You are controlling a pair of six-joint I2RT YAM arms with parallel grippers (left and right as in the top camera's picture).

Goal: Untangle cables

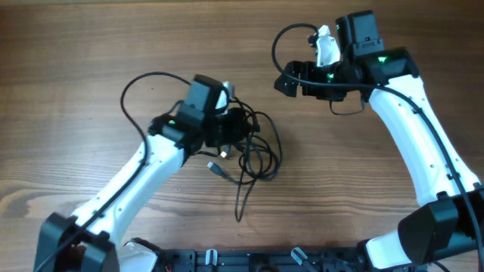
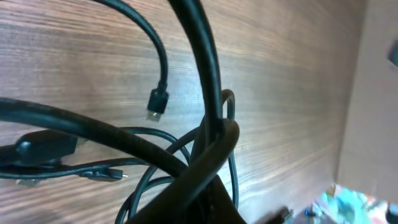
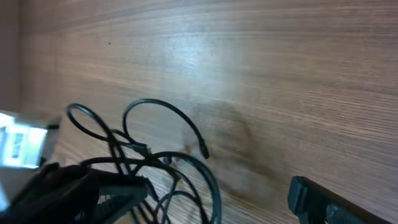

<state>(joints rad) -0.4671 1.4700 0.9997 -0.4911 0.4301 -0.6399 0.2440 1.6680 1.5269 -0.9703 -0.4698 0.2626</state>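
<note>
The cables (image 1: 253, 155) are a loose tangle of thin black cords held up above the wooden table, left of centre, with a small metal-tipped plug (image 1: 218, 169) at the lower left and one tail trailing toward the front. My left gripper (image 1: 239, 130) is raised well above the table, holding up the tangle. In the left wrist view a thick cord runs across its dark fingers (image 2: 211, 199), which look shut on it, and a loose plug (image 2: 158, 102) hangs above the wood beyond. My right gripper (image 1: 286, 80) hovers open and empty to the upper right, apart from the tangle. Its wrist view shows the cable loops (image 3: 163, 107) beyond the spread fingers (image 3: 211, 196).
Each arm's own thicker black wire arcs above it, on the left (image 1: 130, 91) and on the right (image 1: 278, 41). A black rail with clips (image 1: 249, 261) runs along the table's front edge between the arm bases. Bare wood (image 1: 68, 45) lies at the far left.
</note>
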